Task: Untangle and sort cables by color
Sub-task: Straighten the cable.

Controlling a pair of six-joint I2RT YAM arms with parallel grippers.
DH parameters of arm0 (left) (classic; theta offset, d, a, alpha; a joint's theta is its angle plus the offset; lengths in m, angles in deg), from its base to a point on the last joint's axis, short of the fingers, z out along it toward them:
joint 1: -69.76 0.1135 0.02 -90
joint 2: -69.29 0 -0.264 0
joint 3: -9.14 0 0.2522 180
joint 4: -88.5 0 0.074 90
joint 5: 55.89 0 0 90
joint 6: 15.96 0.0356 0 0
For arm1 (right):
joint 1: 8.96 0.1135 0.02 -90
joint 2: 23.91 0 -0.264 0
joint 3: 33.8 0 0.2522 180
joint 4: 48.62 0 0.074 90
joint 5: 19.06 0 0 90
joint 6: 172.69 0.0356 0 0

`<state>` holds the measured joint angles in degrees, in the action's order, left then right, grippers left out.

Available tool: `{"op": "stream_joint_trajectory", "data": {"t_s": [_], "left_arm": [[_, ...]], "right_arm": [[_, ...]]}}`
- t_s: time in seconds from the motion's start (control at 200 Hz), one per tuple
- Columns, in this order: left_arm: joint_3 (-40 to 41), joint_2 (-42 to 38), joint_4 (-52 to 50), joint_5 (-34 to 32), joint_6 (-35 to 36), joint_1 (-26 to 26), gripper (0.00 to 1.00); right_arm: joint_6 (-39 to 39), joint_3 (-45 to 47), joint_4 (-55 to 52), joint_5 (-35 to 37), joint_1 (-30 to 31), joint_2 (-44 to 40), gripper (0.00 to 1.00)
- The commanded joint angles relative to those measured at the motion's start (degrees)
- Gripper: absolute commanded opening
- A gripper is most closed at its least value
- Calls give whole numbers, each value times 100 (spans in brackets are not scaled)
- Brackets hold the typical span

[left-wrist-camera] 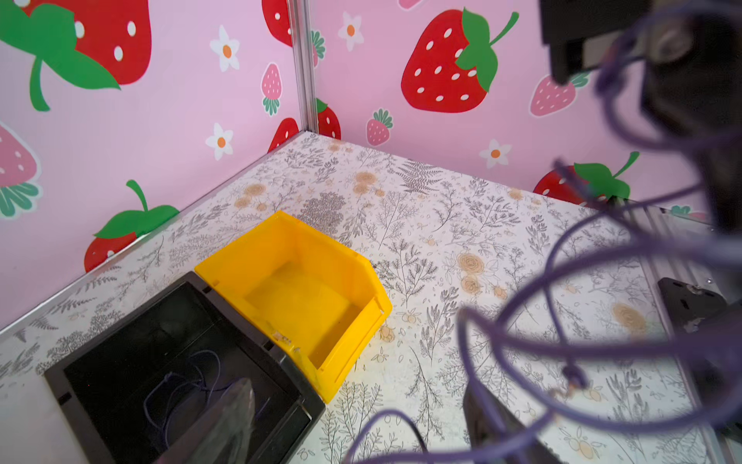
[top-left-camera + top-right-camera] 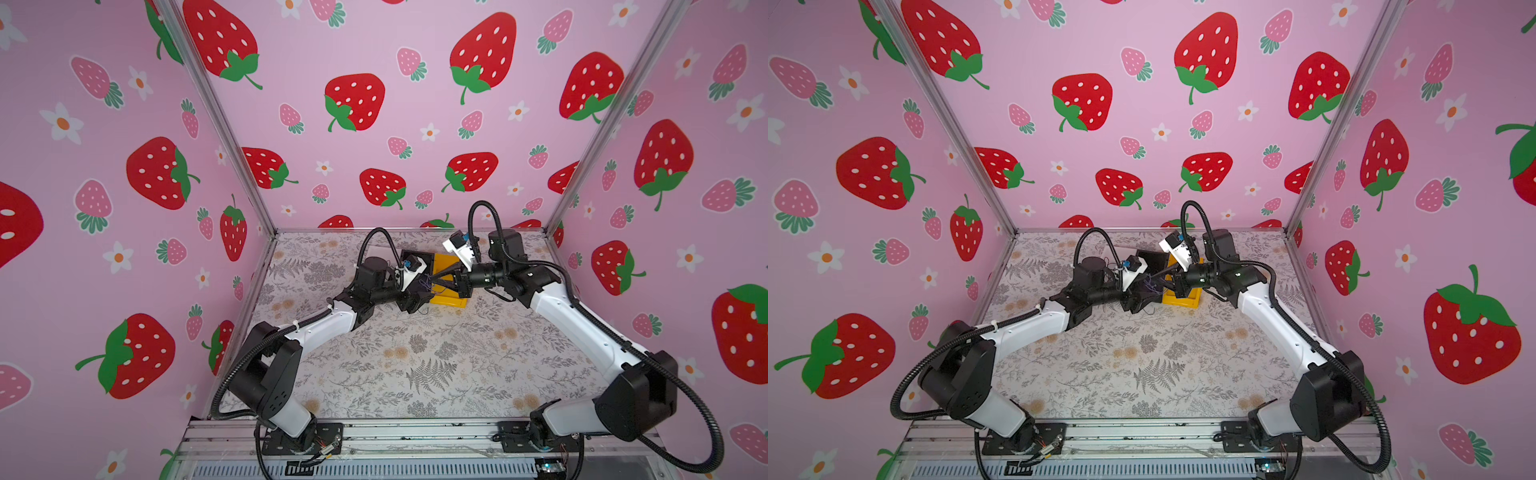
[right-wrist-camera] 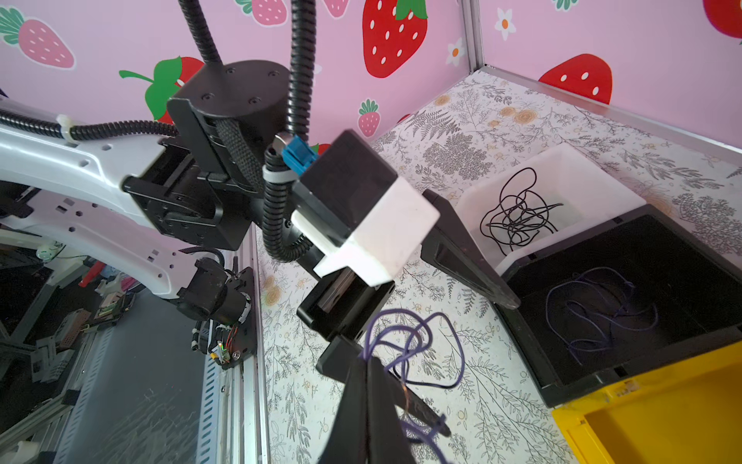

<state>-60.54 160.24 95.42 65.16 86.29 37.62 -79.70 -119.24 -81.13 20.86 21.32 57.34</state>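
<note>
— While the right gripper [image 3: 367, 363] had its claw pinched shut on a purple cable [image 3: 405, 341], where was the left one?
— Right alongside it! The left gripper [image 1: 357, 387] had its claw spread wide, one finger [image 3: 461, 257] tipped toward the rim of the black bin [image 3: 682, 249], and the purple loops hung close around the other finger. Whether they touched it, I couldn't tell.
— Was that cable resting on the worktop [image 2: 415, 365]?
— Couldn't tell that either. It dangled from the right fingertips in loose coils, just in front of the bins, and in the left wrist view it was one big blur close to the lens.
— And the bins?
— Three of them sat in a slanting row toward the far edge of the worktop, about midway along it, each just against the next. The white bin [image 3: 594, 176] was closest to the far edge, the black one was in the middle, and the yellow bin [image 1: 321, 257] was at the near end of the row.
— What lay in them?
— A tangle of black cables [image 3: 518, 217] lay in the white bin, all loops and squiggles. Thin purple cables [image 3: 598, 309] lay in loose loops on the floor of the black bin. In both top views the two grippers were close together right beside that row.
</note>
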Motion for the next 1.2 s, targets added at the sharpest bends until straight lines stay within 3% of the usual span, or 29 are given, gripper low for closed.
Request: {"op": "stream_joint_trajectory", "data": {"t_s": [0.0,0.075,0.23,0.29,0.4,0.525,0.87,1.111,1.196], "left_arm": [[39,-65,388,58,178,-47,69],[-13,-44,325,101,213,-47,51],[3,-156,73,-220,446,-47,0],[68,-274,-42,-385,559,-31,0],[206,-540,-264,-468,676,71,0],[331,-794,-437,-477,732,205,0],[39,-807,-940,-620,882,443,0],[18,-1243,-1768,-293,1133,538,0],[88,-1373,-2224,-38,1305,485,0]], "right_arm": [[-228,88,-140,-235,30,-40,2],[-224,91,-86,-257,30,-39,3],[-263,111,-46,-152,-8,-97,8],[-210,189,71,-22,-72,-153,9],[85,456,616,98,-305,-302,20],[587,804,1455,230,-553,-402,22],[796,835,2045,449,-667,-94,22],[1139,1799,2505,367,-816,-538,20],[1255,2364,2602,307,-738,-685,25]]}}
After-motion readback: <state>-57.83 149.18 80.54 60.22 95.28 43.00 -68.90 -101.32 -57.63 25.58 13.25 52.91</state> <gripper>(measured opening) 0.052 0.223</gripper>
